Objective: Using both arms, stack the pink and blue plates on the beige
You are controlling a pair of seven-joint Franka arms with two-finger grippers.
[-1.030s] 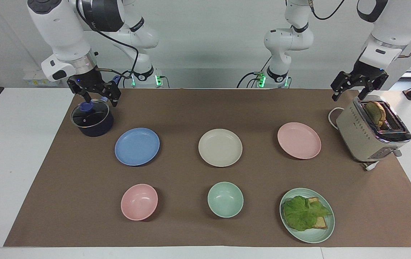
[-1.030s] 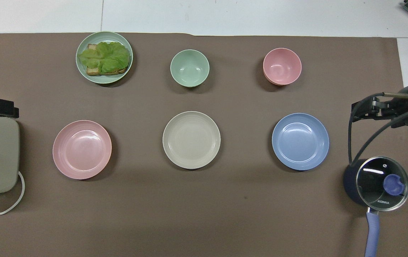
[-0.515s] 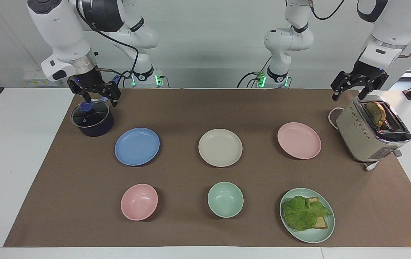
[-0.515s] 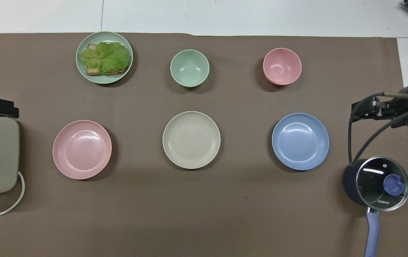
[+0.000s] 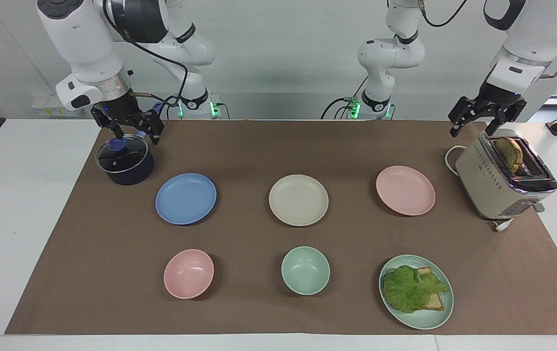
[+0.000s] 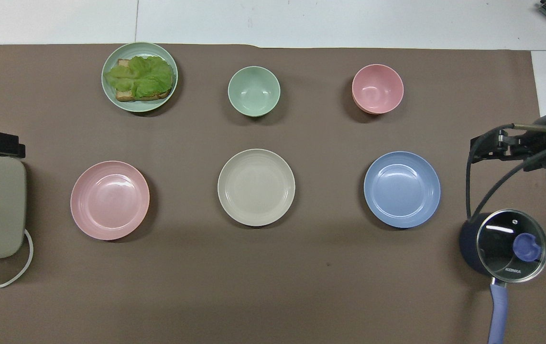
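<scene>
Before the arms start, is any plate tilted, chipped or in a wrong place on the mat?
Nothing stands out. The blue plate, beige plate and pink plate lie flat in a row, apart from each other, none stacked yet. No chips or spills are visible.

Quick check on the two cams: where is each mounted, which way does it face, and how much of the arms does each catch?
Facing view: high across the table, facing the robots; both arms show in part, cut off by the top edge, left gripper over the toaster, right gripper over the pot.
Overhead view: above the robots' end, looking steeply down and forward; only gripper parts at its side edges.
Shared: blue plate, beige plate, pink plate, mirrored half a turn.
</scene>
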